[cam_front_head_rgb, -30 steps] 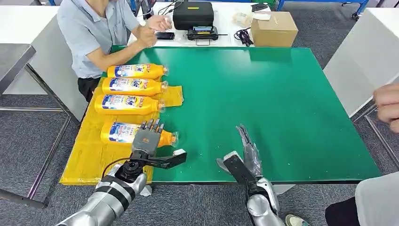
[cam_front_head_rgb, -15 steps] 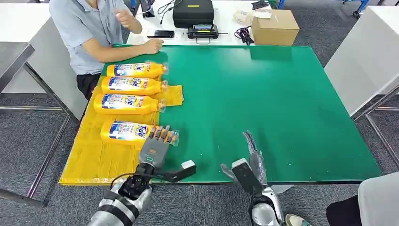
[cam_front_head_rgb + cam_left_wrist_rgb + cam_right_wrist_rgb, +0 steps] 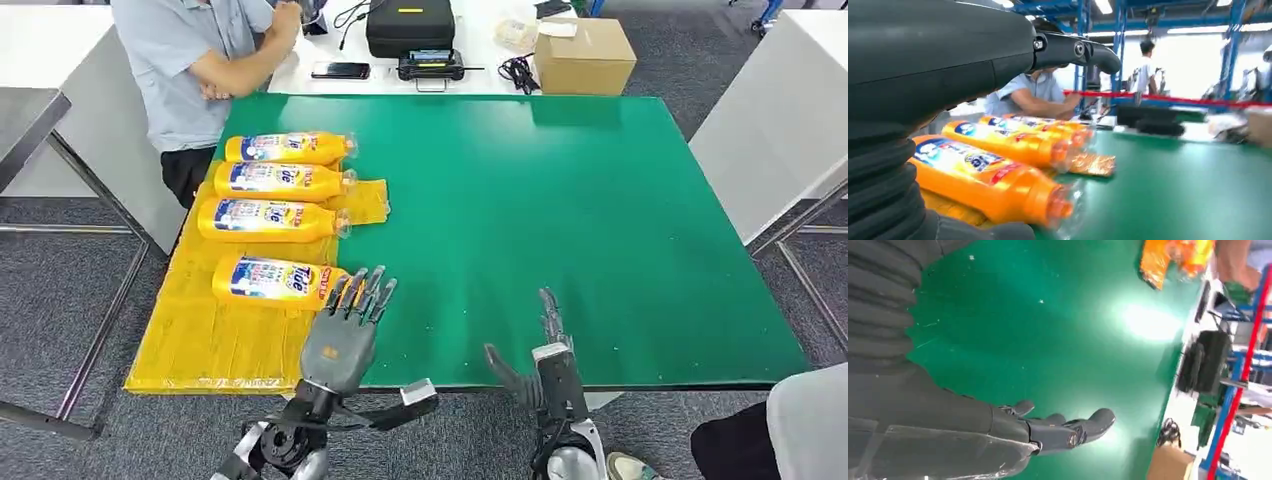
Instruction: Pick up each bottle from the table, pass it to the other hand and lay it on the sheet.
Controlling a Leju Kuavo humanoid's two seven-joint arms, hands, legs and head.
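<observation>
Pulling back toward the near table edge, the left hand point(image 3: 342, 340) is now sitting clear of the nearest bottle point(image 3: 272, 280), which it was resting on a second ago; its fingers are spread and holding nothing. All four orange bottles are lying in a row on the yellow sheet point(image 3: 200, 335) at the left side of the green table point(image 3: 560, 200), caps pointing right. These bottles are looking full and fairly heavy, with stiff but smooth, slippery plastic, so gripping around the labelled body, not the narrow neck, is seeming safest. Further right, the right hand point(image 3: 545, 365) is also drawing nearer, open and empty. At the far left, a person point(image 3: 195, 60) is sitting with arms now folded.
</observation>
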